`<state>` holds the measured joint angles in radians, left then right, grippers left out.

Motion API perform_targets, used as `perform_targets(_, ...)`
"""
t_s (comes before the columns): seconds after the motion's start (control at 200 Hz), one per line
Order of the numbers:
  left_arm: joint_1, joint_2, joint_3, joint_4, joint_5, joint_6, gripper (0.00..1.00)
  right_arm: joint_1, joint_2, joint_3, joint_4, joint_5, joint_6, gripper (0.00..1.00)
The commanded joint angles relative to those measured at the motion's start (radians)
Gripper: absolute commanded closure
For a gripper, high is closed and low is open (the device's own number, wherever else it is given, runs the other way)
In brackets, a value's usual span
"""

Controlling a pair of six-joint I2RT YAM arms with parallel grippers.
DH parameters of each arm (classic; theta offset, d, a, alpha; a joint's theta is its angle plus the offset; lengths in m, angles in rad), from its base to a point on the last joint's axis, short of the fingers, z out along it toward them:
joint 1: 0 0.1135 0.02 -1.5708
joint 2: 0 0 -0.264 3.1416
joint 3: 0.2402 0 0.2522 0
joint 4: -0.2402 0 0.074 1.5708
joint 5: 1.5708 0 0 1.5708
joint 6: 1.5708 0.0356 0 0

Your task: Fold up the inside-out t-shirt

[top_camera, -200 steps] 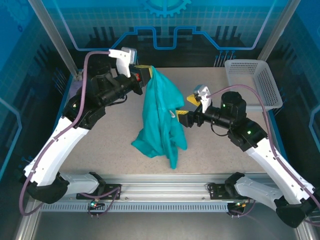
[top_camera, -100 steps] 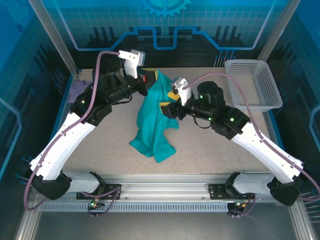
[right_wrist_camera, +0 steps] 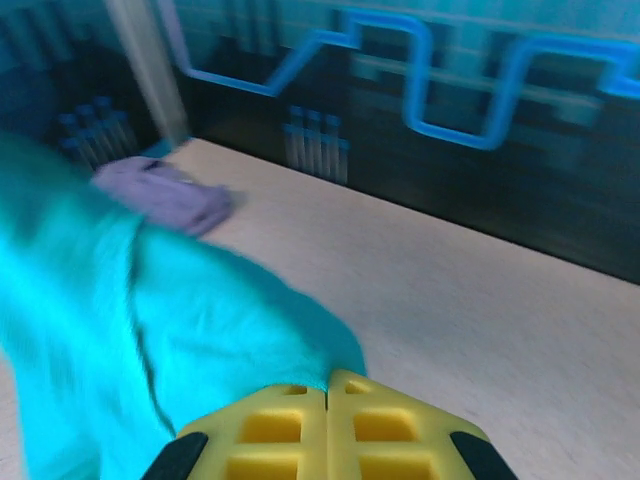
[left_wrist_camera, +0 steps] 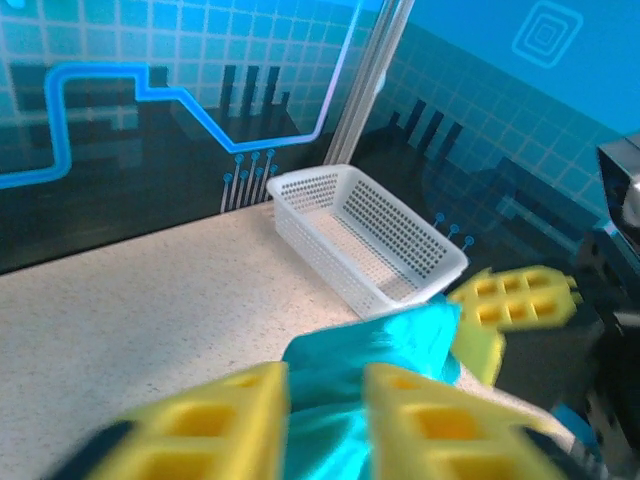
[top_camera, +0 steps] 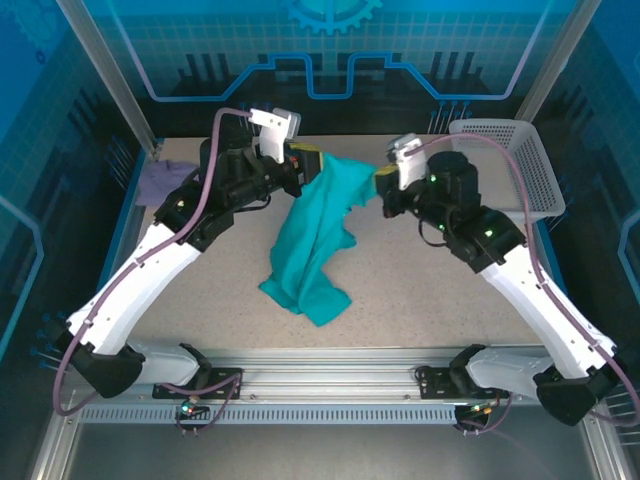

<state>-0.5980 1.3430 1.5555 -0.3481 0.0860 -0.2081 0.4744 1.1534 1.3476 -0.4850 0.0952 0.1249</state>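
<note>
**Two arms over a speckled table, seen from above and from each wrist.**

- **Task object.** The inside-out t-shirt, teal-green, is stretched as a band between the two hands. Its upper edge runs from the left gripper across to the right gripper. The rest falls below and between them to a crumpled heap on the table, nearer the arm bases than either hand.
- **Left gripper.** Its yellow fingers stand apart. A bunch of teal cloth lies in the gap and spills past the fingertips toward the other hand.
- **Right gripper.** Its yellow pads are pressed together with only a seam between them, pinching the shirt's edge. In its wrist view the cloth spreads away to that hand's left, blurred.
- **Hands.** The two hands face each other, near but not touching.
- **Surroundings.** A white perforated basket stands on the table just beyond the right gripper, on its outer side. A small lavender shirt lies on the outer side of the left gripper, well apart from the teal one.
- **Markings.** The back wall, beyond both hands, carries a blue gear emblem and circuit-line graphics. Any lettering there or on the arms is too small or blurred to read.
</note>
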Motion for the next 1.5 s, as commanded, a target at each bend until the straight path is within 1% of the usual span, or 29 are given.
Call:
perform_targets(0.0, -0.005, 0.062, -0.071, 0.017, 0.05, -0.011, 0.44, -0.139, 0.016, -0.023, -0.148, 0.019, 0.088, 1.0)
perform_targets(0.035, -0.003, 0.068, -0.11, 0.006, 0.032, -0.007, 0.38, -0.18, 0.014, -0.042, -0.166, 0.03, 0.099, 1.0)
perform_targets(0.08, 0.004, 0.069, -0.177, 0.001, -0.022, -0.019, 0.33, -0.234, 0.008, -0.072, -0.183, 0.045, 0.114, 1.0)
perform_targets(0.125, 0.016, 0.07, -0.256, 0.01, -0.061, -0.041, 0.31, -0.279, -0.003, -0.107, -0.181, 0.037, 0.124, 1.0)
perform_targets(0.205, 0.058, 0.096, -0.379, 0.013, -0.088, -0.098, 0.29, -0.332, -0.014, -0.158, -0.156, -0.023, 0.144, 1.0)
perform_targets(0.275, 0.101, 0.14, -0.428, -0.036, -0.092, -0.141, 0.29, -0.345, 0.003, -0.175, -0.144, -0.054, 0.151, 1.0)
perform_targets(0.345, 0.119, 0.163, -0.47, -0.079, -0.121, -0.154, 0.29, -0.344, 0.044, -0.17, -0.145, -0.055, 0.153, 1.0)
perform_targets(0.405, 0.123, 0.151, -0.533, -0.076, -0.141, -0.169, 0.29, -0.345, 0.09, -0.162, -0.134, -0.064, 0.157, 1.0)
perform_targets(0.46, 0.13, 0.128, -0.596, -0.062, -0.138, -0.189, 0.29, -0.346, 0.143, -0.142, -0.118, -0.078, 0.163, 1.0)
perform_targets(0.56, 0.151, 0.096, -0.683, -0.069, -0.145, -0.217, 0.3, -0.347, 0.286, -0.062, -0.107, -0.088, 0.166, 1.0)
perform_targets(0.62, 0.156, 0.081, -0.729, -0.075, -0.161, -0.222, 0.3, -0.349, 0.386, 0.025, -0.149, -0.089, 0.164, 0.86)
perform_targets(0.665, 0.16, 0.079, -0.756, -0.079, -0.165, -0.226, 0.32, -0.344, 0.438, 0.082, -0.192, -0.067, 0.16, 0.66)
perform_targets(0.68, 0.162, 0.08, -0.765, -0.078, -0.163, -0.227, 0.32, -0.342, 0.446, 0.093, -0.202, -0.062, 0.157, 0.61)
perform_targets(0.705, 0.164, 0.084, -0.781, -0.072, -0.156, -0.231, 0.33, -0.334, 0.45, 0.098, -0.209, -0.052, 0.152, 0.53)
perform_targets(0.73, 0.164, 0.09, -0.794, -0.064, -0.146, -0.236, 0.35, -0.32, 0.439, 0.091, -0.209, -0.043, 0.146, 0.48)
perform_targets(0.815, 0.164, 0.127, -0.813, -0.036, -0.089, -0.245, 0.43, -0.265, 0.347, -0.007, -0.19, -0.048, 0.149, 0.38)
perform_targets(0.845, 0.164, 0.14, -0.816, -0.024, -0.076, -0.248, 0.47, -0.241, 0.307, -0.054, -0.188, -0.065, 0.159, 0.35)
perform_targets(0.92, 0.164, 0.164, -0.819, 0.009, -0.05, -0.256, 0.61, -0.152, 0.205, -0.191, -0.182, -0.115, 0.196, 0.33)
perform_targets(1.025, 0.164, 0.169, -0.816, 0.019, -0.023, -0.262, 0.84, 0.025, 0.099, -0.373, -0.159, -0.167, 0.269, 0.33)
perform_targets(1.105, 0.164, 0.141, -0.824, 0.022, -0.014, -0.27, 0.96, 0.148, 0.056, -0.507, -0.102, -0.19, 0.344, 0.33)
perform_targets(1.18, 0.164, 0.106, -0.841, 0.031, -0.007, -0.283, 1.0, 0.22, 0.055, -0.599, -0.022, -0.193, 0.387, 0.32)
perform_targets(1.24, 0.164, 0.083, -0.851, 0.038, 0.002, -0.291, 1.0, 0.237, 0.089, -0.649, 0.038, -0.2, 0.408, 0.32)
perform_targets(1.33, 0.164, 0.058, -0.857, 0.031, 0.008, -0.298, 1.0, 0.254, 0.167, -0.677, 0.127, -0.202, 0.42, 0.32)
perform_targets(1.431, 0.164, 0.034, -0.859, 0.018, 0.007, -0.297, 1.0, 0.265, 0.255, -0.666, 0.223, -0.212, 0.419, 0.39)
perform_targets(1.496, 0.164, 0.017, -0.858, 0.007, -0.001, -0.295, 1.0, 0.264, 0.299, -0.647, 0.256, -0.213, 0.41, 0.48)
